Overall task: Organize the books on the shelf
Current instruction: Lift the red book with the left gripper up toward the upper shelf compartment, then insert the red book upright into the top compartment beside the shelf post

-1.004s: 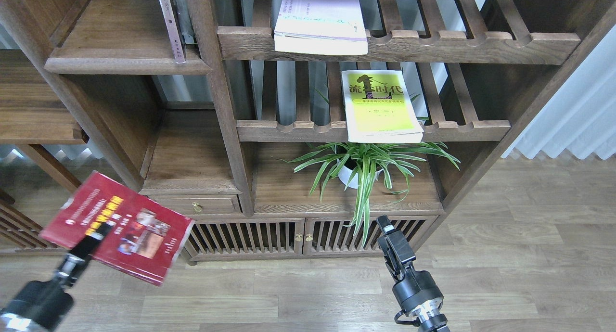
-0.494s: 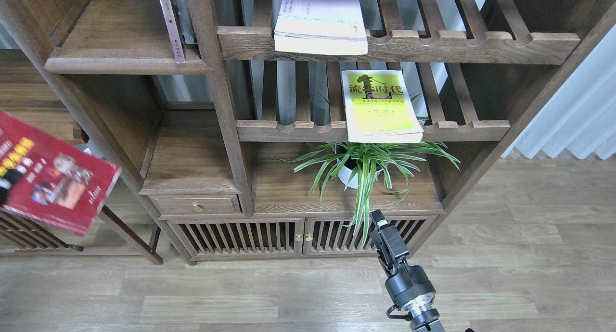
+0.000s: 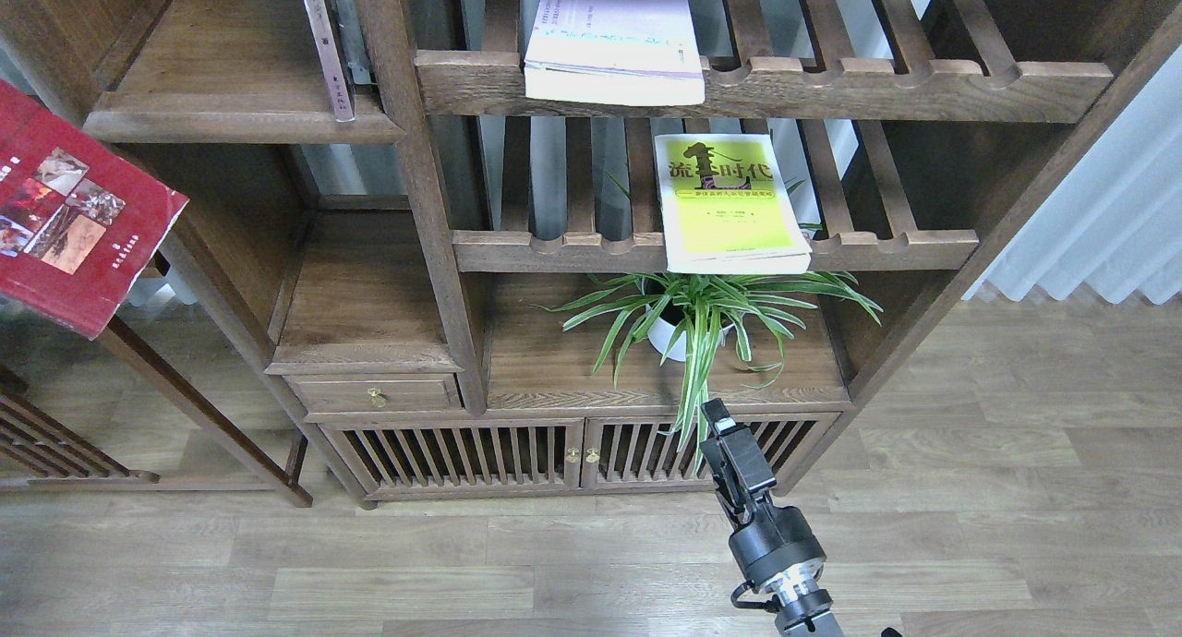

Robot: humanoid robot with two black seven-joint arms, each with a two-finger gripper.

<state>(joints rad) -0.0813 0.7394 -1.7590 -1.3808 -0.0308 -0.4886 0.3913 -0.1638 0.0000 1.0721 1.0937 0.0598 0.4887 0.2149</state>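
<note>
Books lie in three places. Red book [image 3: 69, 217] hangs tilted at left edge, long axis slanting down-right; left gripper out of view. Yellow-green book [image 3: 729, 203] and white book [image 3: 609, 37] lie flat on slatted racks, overhanging. Likely light, flexible; grasp overhanging edge. Right gripper [image 3: 729, 452]: open and empty.

The dark red book [image 3: 78, 217] is cut off by the left edge, and the left hand is out of view. The white book [image 3: 611, 42] is cropped at the top. The right hand [image 3: 729, 448] is seen lengthwise from above; its fingers cannot be separated.
</note>
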